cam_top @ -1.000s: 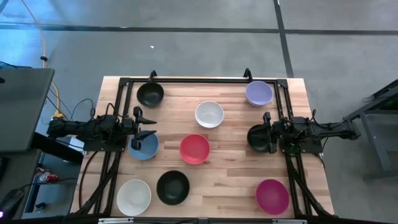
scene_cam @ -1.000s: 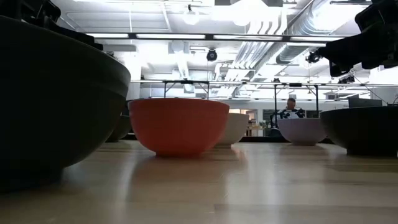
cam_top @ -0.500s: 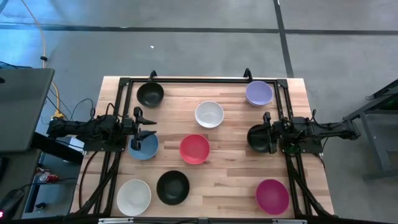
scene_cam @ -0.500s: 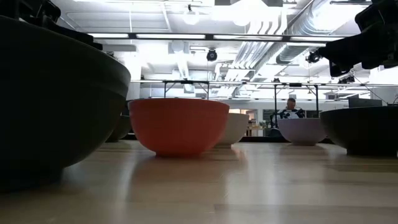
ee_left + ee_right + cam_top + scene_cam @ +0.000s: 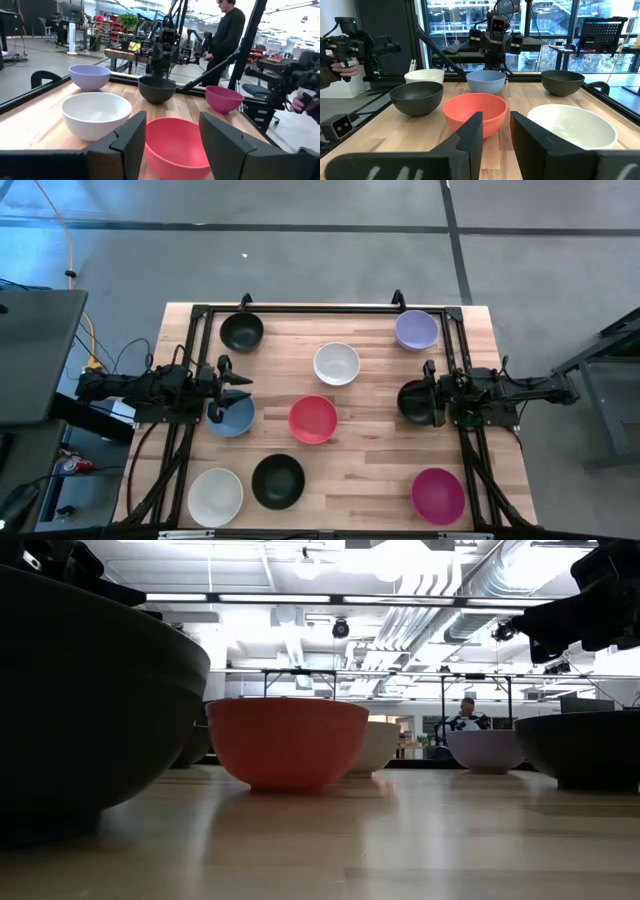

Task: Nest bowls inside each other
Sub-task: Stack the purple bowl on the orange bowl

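You are hovering the left gripper [image 5: 234,383], fingers spread and empty, above the smooth round blue bowl [image 5: 232,416], probably lining up a rim grasp; the right gripper [image 5: 424,393] is waiting, part-open and seemingly empty, over a black bowl [image 5: 415,402].

A big black bowl [image 5: 90,700] fills the near left of my table-level sight, cut off by the edge. Just right of it stands the red bowl [image 5: 287,742] on the wooden table [image 5: 400,840]. Behind the red one, on its right, a white bowl [image 5: 378,747] peeks out. Farther right sits the lavender bowl [image 5: 486,750], and another black bowl [image 5: 585,748] is at the right edge. Above it hangs part of one of my arms [image 5: 585,605] (dark against the ceiling lights). A person [image 5: 465,718] is far behind.
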You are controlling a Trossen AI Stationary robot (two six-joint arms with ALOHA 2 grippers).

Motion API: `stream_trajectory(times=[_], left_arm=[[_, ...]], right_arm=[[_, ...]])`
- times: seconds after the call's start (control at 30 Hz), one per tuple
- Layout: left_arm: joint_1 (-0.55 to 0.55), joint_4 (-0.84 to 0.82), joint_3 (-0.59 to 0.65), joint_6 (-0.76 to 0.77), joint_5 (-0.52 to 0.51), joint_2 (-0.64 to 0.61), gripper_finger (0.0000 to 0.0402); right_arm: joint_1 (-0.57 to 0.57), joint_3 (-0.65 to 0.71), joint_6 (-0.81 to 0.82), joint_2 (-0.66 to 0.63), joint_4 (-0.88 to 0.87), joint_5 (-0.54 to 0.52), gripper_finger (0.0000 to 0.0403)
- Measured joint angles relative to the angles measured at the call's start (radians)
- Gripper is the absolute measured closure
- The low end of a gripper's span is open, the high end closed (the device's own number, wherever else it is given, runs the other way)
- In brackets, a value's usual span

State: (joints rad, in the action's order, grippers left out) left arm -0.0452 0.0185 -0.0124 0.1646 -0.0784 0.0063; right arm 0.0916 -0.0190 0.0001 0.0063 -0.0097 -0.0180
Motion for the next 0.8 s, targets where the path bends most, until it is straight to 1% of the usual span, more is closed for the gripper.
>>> stream_trajectory(times=[0.27,0.47,0.53,0.63,0.8], left_arm=[[0.0,0.001,0.0,-0.043,-0.001,0.0,0.0229],[0.0,0.001,0.0,-0.044,-0.002,0.0,0.0229],[0.0,0.001,0.0,-0.045,-0.002,0.0,0.0229],[0.0,0.001,0.0,-0.044,-0.002,0.0,0.0229],[0.0,0.001,0.0,-0.045,-0.004,0.0,0.0229]], right_arm=[[0.0,0.0,0.0,0.0,0.0,0.0,0.0311],[0.0,0.001,0.0,0.0,0.014,0.001,0.0311],[0.0,0.001,0.002,0.0,0.053,0.001,0.0311],[0.0,0.001,0.032,0.0,0.163,-0.002,0.0311],[0.0,0.001,0.054,0.0,0.364,-0.063,0.0311]])
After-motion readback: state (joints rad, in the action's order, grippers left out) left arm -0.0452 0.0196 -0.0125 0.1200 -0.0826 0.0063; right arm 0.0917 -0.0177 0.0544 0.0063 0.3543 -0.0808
